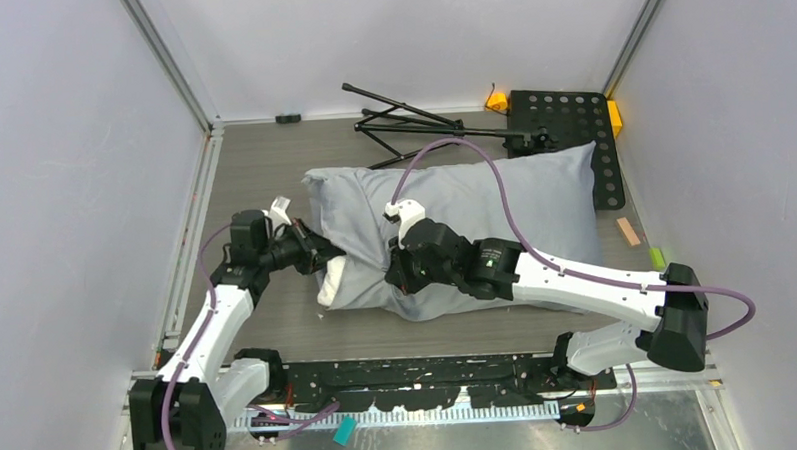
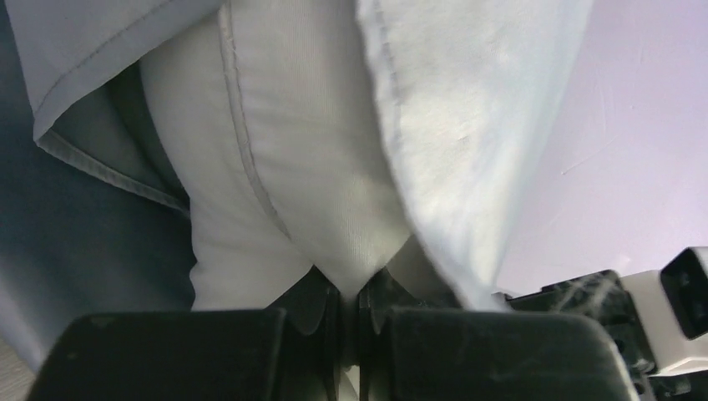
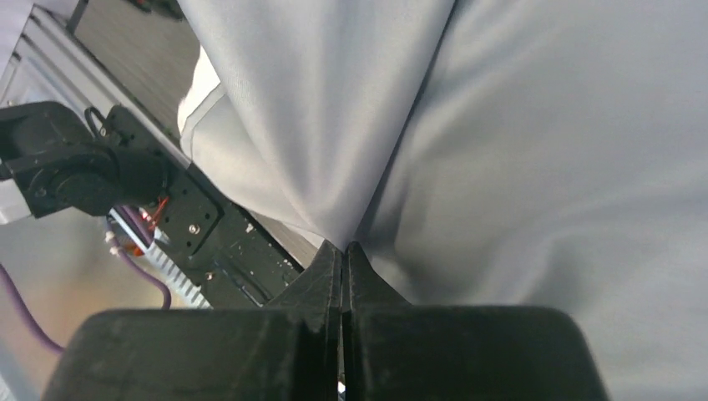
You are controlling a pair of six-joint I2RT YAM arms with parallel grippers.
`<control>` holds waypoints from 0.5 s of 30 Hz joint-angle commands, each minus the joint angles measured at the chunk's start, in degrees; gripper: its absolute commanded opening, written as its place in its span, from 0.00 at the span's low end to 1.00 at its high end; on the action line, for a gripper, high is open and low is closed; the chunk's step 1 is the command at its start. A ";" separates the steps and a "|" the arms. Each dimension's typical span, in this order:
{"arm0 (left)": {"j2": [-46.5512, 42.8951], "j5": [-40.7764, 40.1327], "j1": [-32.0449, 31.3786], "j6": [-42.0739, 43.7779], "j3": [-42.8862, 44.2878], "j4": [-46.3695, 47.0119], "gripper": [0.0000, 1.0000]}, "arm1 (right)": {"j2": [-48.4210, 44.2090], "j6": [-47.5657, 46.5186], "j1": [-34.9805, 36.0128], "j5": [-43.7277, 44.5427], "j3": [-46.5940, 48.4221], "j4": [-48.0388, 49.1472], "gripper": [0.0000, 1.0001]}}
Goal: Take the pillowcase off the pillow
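The blue-grey pillowcase (image 1: 484, 207) covers most of the pillow in the middle of the table. The white pillow (image 1: 334, 282) sticks out of the case's open end at the near left. My left gripper (image 1: 328, 259) is shut on a fold of the white pillow (image 2: 334, 209), with the case's hem (image 2: 100, 171) beside it. My right gripper (image 1: 394, 275) is shut on a pinch of the pillowcase (image 3: 518, 142) at its near edge, just right of the opening. The white pillow edge (image 3: 194, 92) shows in the right wrist view.
A folded black stand (image 1: 416, 124) and a perforated black plate (image 1: 571, 129) lie behind the pillow. An orange strip (image 1: 628, 231) and a green piece (image 1: 657, 258) lie at the right. A black rail (image 1: 420, 369) runs along the near edge.
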 commanded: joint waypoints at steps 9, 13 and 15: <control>6.80 9.63 7.86 -0.27 19.96 2.08 0.00 | -5.68 -2.19 -0.67 13.82 -3.63 -10.11 0.00; 6.20 10.76 10.29 0.16 22.46 -0.08 0.00 | -9.83 1.55 -5.01 20.59 -6.04 -12.20 0.00; 5.76 10.76 11.07 0.46 22.70 -1.25 0.00 | -12.54 3.04 -9.60 19.95 -7.76 -12.20 0.00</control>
